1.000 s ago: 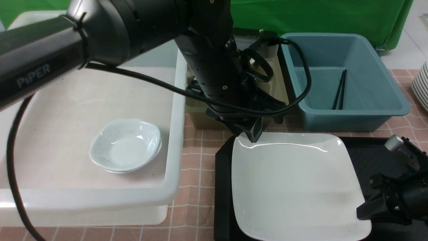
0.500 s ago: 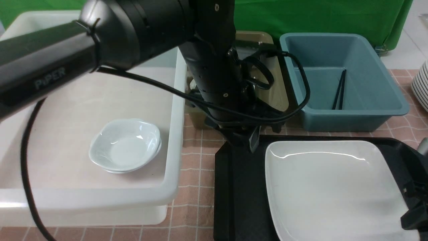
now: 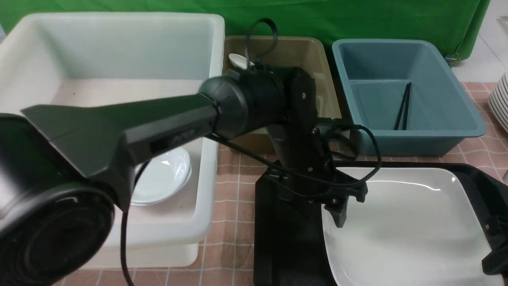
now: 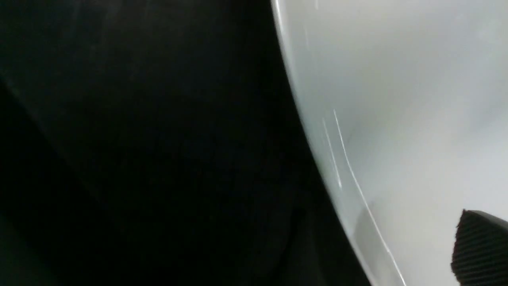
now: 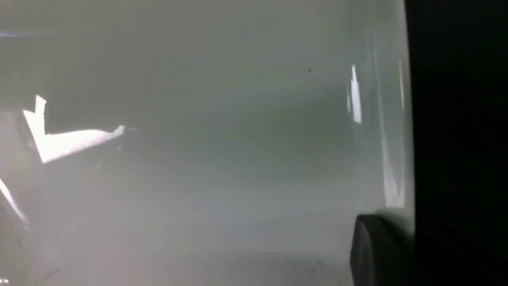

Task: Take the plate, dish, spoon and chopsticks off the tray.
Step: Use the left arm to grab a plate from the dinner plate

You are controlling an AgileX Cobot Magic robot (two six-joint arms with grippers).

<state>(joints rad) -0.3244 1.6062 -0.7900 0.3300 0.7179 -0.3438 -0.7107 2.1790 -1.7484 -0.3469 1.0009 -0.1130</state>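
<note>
The plate [image 3: 408, 226] lies over the tray [image 3: 291, 242], nearer its right edge than its left, leaving a strip of black surface along the left side. Whether it rests flat there I cannot tell. The left pincer [image 3: 340, 216] is at the plate's left edge, its fingers apart: in the left wrist view one ridged finger [image 4: 480, 248] is over the white face, while a dim dark shape shows outside the rim. Whether that ridged finger touches the plate I cannot tell. The right pincer [image 3: 496, 260] is clamped on the plate at its right edge, with one finger [image 5: 373, 250] over the rim; the other is hidden.

Beyond the tray's far edge, the chopsticks [image 3: 403, 106] lie close together in the blue bin [image 3: 369, 103]. The spoon [image 3: 239, 60] is in the brown bin [image 3: 293, 47], near its far left corner, partly behind the left arm [image 3: 246, 99]. Two dishes [image 3: 160, 174] sit stacked in the white bin [image 3: 139, 47], toward its near right corner and partly hidden by the same arm. A plate stack [image 3: 502, 99] stands at the right of the tabletop [image 3: 230, 222]
</note>
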